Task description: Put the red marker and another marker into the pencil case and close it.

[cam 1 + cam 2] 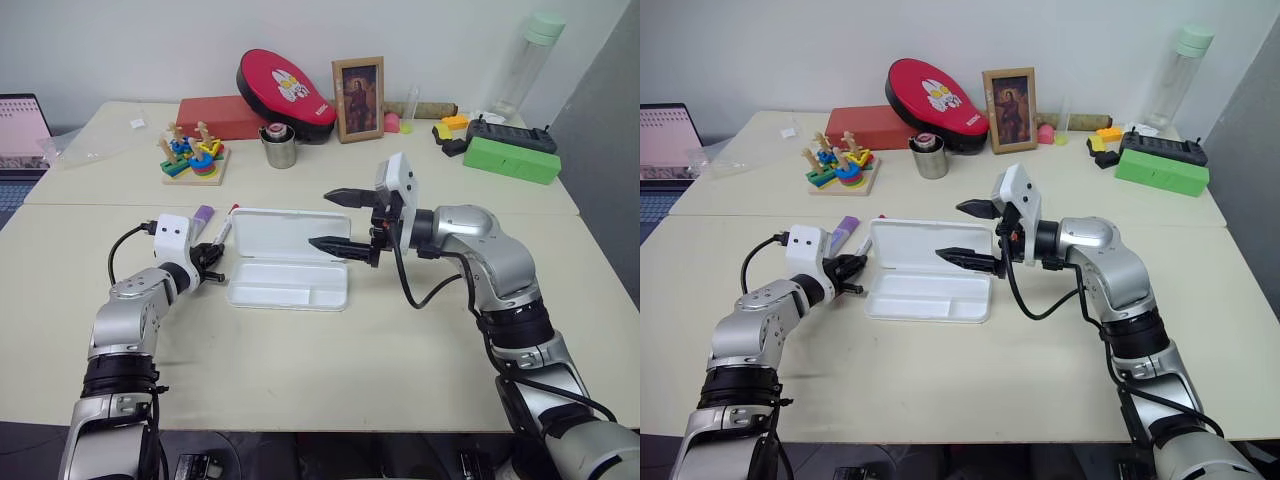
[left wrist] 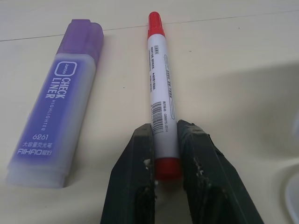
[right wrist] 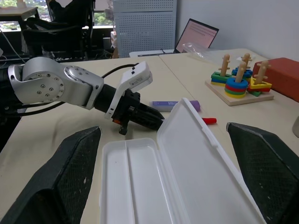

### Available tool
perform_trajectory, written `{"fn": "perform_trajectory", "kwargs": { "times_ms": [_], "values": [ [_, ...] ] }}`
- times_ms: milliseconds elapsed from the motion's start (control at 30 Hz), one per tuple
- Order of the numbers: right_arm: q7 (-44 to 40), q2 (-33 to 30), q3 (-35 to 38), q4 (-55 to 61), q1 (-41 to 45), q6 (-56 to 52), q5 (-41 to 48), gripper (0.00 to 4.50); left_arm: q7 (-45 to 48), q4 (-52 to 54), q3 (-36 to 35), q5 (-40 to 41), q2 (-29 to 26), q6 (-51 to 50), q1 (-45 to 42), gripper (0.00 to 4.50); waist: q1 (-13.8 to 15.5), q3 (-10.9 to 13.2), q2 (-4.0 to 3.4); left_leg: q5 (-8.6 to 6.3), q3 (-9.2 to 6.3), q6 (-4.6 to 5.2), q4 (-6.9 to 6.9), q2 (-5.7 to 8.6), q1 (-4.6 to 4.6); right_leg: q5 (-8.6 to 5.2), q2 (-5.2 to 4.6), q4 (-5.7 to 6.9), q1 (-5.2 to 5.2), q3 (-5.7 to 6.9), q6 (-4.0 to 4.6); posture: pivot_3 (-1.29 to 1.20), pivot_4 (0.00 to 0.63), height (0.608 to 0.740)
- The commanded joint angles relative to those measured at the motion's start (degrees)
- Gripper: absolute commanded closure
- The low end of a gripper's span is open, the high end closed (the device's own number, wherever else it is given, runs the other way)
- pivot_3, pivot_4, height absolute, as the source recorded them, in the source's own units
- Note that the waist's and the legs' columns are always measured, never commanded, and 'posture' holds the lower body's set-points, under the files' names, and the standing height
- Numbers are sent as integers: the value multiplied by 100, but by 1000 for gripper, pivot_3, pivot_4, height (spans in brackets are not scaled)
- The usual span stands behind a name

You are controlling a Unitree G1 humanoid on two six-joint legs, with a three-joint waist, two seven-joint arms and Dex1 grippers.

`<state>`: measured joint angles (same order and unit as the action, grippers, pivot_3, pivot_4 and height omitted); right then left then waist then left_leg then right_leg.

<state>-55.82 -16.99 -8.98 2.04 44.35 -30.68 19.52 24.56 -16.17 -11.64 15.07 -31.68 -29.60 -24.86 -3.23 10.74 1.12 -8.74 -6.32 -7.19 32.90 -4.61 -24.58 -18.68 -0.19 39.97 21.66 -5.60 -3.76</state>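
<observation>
White-barrelled and red at both ends, the red marker (image 2: 162, 98) lies flat on the desk (image 1: 330, 370), and its rear end is clamped between the two black fingers of the left hand (image 2: 166, 161). In the left wrist view the barrel is seen to run straight out along the line of the fingers, so the grip sits at one end of the long axis, not at the middle; a droop of the far, capped end is judged likely once it is lifted. Just beside it, parallel and apart from it, lies the lilac marker (image 2: 53, 116), untouched. From the head views the open pencil case (image 1: 290, 262) is placed at about three o'clock from the held marker, close by, with its lid (image 1: 283, 233) propped up at the far side and its tray (image 1: 288, 291) nearer the robot. The marker's length is judged to lie roughly across that of the tray, so a turn towards the tray's line would be called for before lowering. The left hand is plainly the nearer one. The right hand (image 1: 343, 222) is held above the case, fingers spread wide and empty. The clamped contact is made plain by the left wrist view, whereas the right wrist view gives the bare tray compartments and the lid's edge between the markers and the tray.
</observation>
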Motion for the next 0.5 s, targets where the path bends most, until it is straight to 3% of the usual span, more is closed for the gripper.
{"fn": "perform_trajectory", "kwargs": {
  "times_ms": [33, 100, 200, 333, 500],
  "values": [
    [55, 27, 196, 127, 199, -54, 269, 0, -487, 29, -470, -69, 52, 694, -133, 4037, 1, 0, 0, 0, 0, 0, 0, 0, 0, 0, 0, 0, 0, 0, 0, 0, 150, 740],
    [-15, -18, 291, 197, 234, -195, 472, 0, -855, 295, -880, -102, 12, 1544, -306, 4037, 5, 1, 1, 0, 0, 0, 0, 0, 0, 0, 0, 0, 0, 0, 0, 0, 150, 740],
    [-83, -112, 437, 276, 282, -350, 724, 0, -431, 1041, -1053, 220, -28, 2163, -373, 4037, 18, 1, 2, 1, -3, -1, 1, -1, -11, 1, 0, -1, 7, 3, 1, 0, 150, 740],
    [-304, -413, 572, 366, 288, -493, 1004, 0, 832, 2041, -903, 612, -610, 2572, -336, 4037, 59, 1, 2, 5, -2, -9, -3, 2, -14, 1, -4, -9, 5, 4, 0, 0, 150, 740],
    [-603, -929, 425, 199, 183, -237, 820, 0, 2746, 2346, -28, 712, -1704, 2453, -206, 4037, 51, 5, -8, 4, 3, -7, -4, 3, -10, 0, -4, -8, 6, 1, 0, 0, 150, 740]
  ]
}}
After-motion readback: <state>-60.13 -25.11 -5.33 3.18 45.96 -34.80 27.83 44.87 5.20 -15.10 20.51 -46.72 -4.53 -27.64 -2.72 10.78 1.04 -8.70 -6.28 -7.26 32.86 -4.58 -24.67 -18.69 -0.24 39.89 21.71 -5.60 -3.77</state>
